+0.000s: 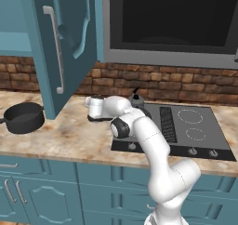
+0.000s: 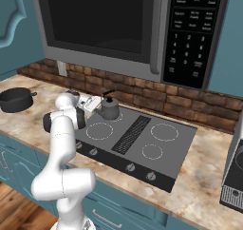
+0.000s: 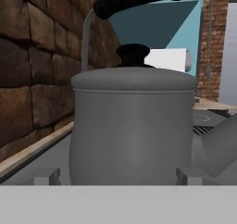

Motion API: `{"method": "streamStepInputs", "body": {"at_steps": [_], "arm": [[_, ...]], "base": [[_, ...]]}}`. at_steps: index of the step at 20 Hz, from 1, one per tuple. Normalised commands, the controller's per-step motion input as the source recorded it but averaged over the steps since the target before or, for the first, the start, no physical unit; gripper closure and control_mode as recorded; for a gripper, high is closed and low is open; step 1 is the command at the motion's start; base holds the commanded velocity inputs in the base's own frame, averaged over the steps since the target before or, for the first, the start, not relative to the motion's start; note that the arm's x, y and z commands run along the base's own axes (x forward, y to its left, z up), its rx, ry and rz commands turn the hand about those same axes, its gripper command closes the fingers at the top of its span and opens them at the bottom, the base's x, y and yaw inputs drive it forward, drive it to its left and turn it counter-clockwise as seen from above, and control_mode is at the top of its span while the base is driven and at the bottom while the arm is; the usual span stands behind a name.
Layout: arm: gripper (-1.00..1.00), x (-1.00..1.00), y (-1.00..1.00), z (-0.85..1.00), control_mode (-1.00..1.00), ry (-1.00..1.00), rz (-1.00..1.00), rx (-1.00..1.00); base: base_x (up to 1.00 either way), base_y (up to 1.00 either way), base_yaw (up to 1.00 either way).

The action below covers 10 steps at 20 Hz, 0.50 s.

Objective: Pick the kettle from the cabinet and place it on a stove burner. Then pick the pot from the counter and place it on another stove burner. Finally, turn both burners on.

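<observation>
A grey kettle (image 3: 132, 126) with a black lid knob and black arched handle stands upright on the stove's back left burner (image 2: 119, 116), close to the brick wall. My gripper (image 3: 116, 177) is open, level with the kettle's base, one fingertip (image 3: 46, 177) showing at each side of the body. From the right base view the white hand (image 2: 90, 103) reaches in from the kettle's (image 2: 110, 109) left. The dark low pot (image 1: 23, 117) sits on the marbled counter (image 1: 69, 135), far left. The teal cabinet door (image 1: 65, 38) hangs open above it.
The dark cooktop (image 2: 137, 136) has free burner circles at front left (image 2: 99, 130), back right (image 2: 164, 131) and front right (image 2: 152, 151), with knobs (image 2: 129, 167) along its front. A microwave (image 2: 104, 20) hangs overhead. A dark appliance (image 2: 235, 177) stands at the far right.
</observation>
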Motion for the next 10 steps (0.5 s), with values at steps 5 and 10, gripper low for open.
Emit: {"method": "streamStepInputs", "body": {"at_steps": [5,10], "arm": [[-1.0,-0.13,-0.16,-0.31,-1.0,-0.05,0.01,0.01],[-1.0,-0.08,-0.23,-0.32,-1.0,-0.07,0.01,0.02]], "base": [[0.0,0.0,0.0],[0.0,0.0,0.0]]}}
